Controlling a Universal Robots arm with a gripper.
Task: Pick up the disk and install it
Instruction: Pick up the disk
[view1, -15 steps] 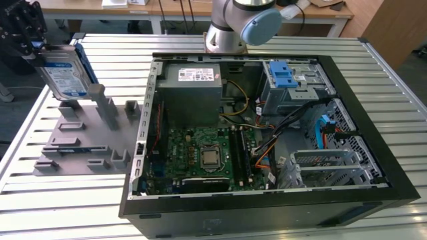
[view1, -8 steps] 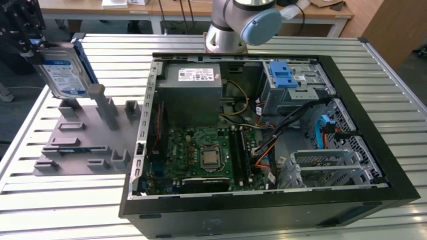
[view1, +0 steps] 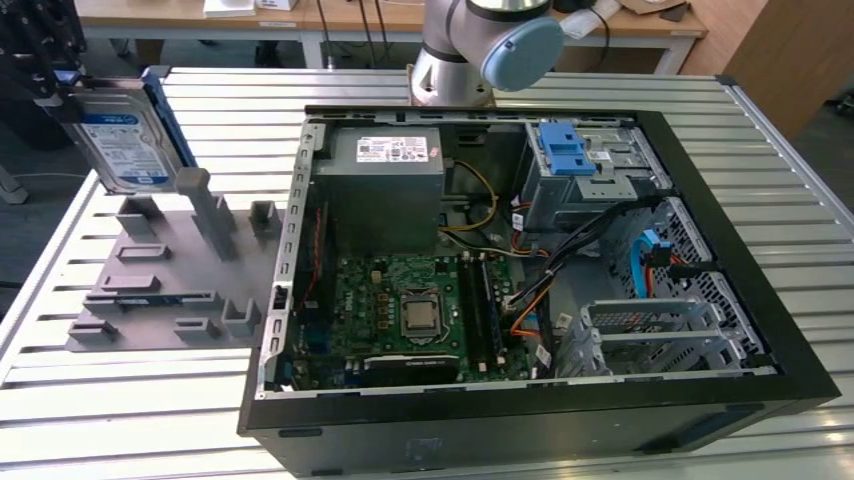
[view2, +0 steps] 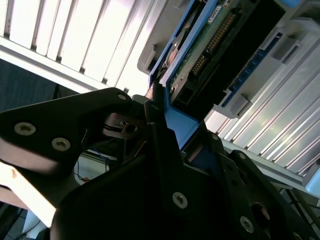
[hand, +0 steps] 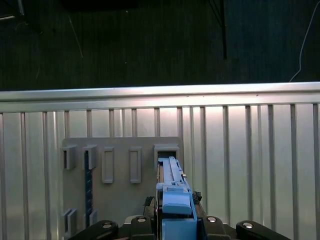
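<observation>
**Disk (view1: 120, 148) held on edge, outside the case**

At the upper left of the exterior view the disk stands upright, label facing the camera, over a grey fixture (view1: 174, 280) on the slatted table (view1: 134, 420); contact with the fixture cannot be told. In both wrist views the gripper (view2: 175, 131) is clamped on the blue bracket (hand: 175, 200). Right of these lies the open case (view1: 534, 250), well apart from the disk.
</observation>
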